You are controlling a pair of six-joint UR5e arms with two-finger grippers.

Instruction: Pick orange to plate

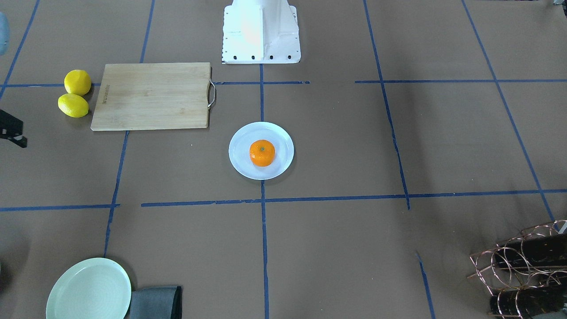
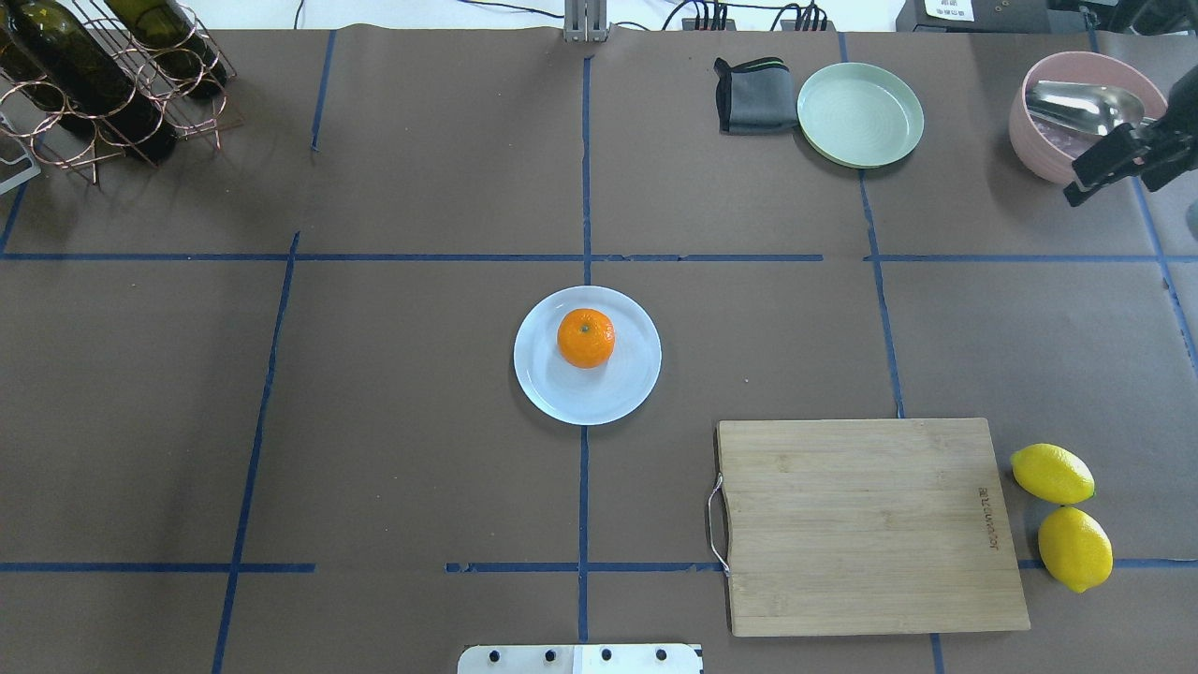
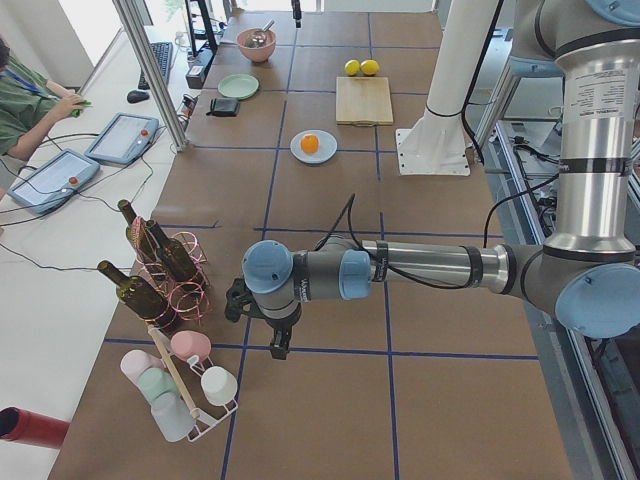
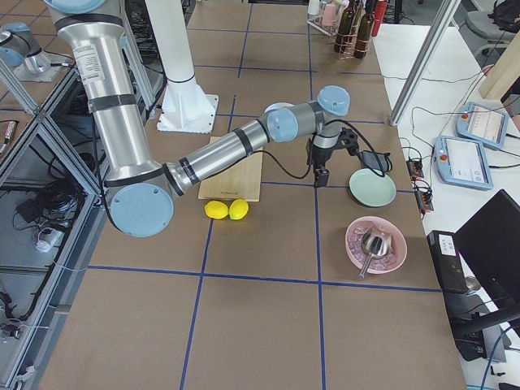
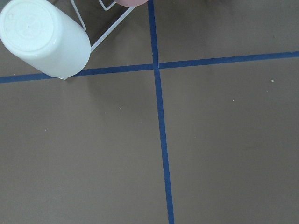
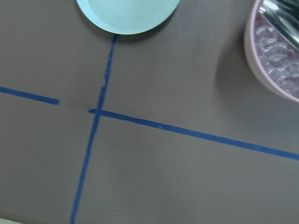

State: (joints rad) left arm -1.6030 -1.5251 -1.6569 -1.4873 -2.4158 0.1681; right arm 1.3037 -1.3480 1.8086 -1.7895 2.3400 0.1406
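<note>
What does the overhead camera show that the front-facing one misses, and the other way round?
Only overhead: a pink bowl holding a spoon, in its top right corner. Only front-facing: the upright part of the white robot base. Both: the orange sitting on the plate, the cutting board, two lemons, the green plate, the grey cloth and the bottle rack.

The light is bright and even, and shadows are soft. The orange (image 2: 586, 338) gives only a faint shadow on the plate (image 2: 562, 398). My base (image 1: 261, 31) is washed out white. Below my right wrist the bowl (image 6: 252, 60) throws a wide dim shadow, and that picture is slightly blurred. Below my left wrist the cup (image 5: 44, 37) glares a little.
</note>
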